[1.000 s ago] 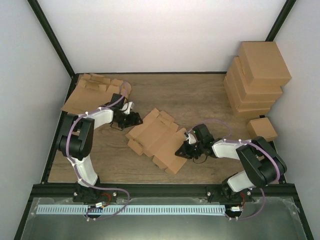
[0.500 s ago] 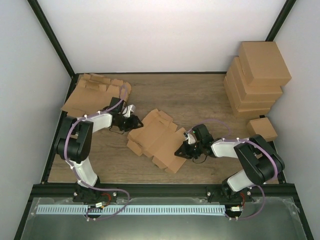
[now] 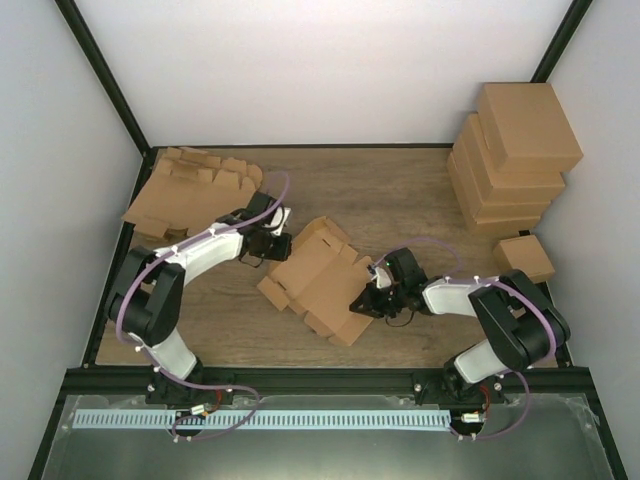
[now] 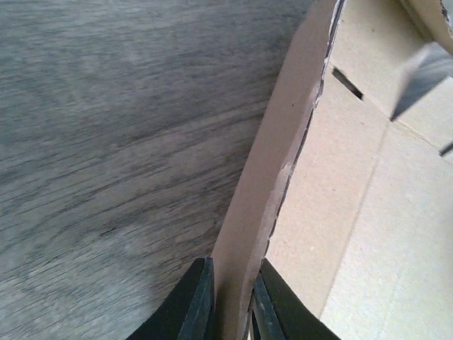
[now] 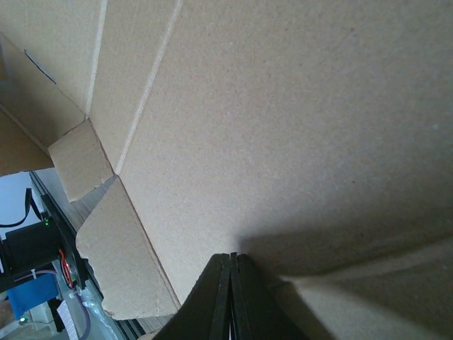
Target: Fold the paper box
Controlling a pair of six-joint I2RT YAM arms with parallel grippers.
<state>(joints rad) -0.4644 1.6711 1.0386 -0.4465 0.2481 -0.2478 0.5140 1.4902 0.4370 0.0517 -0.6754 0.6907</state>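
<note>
Wood-grain counter (image 3: 400,190) carries everything, and the biggest thing on it is the stack of finished boxes (image 3: 515,150) in the far right corner. Next in size is the pile of flat cardboard sheets (image 3: 170,190) in the far left corner. The paper box (image 3: 320,280) lies in the middle of the counter, a bit nearer to the near edge, half unfolded with several flaps raised, and it is between my two arms. One small closed box (image 3: 525,258) sits by the right edge, just in front of the stack. My left gripper (image 4: 230,304) is at the far-left side of the paper box and is grasping one upright flap by its edge; the dark fingers (image 4: 195,304) press on both sides of the cardboard. My right gripper (image 5: 231,297) is at the right side of the paper box, fingers clenched almost together with the tips against a wide panel; I cannot tell if cardboard is caught between them.
</note>
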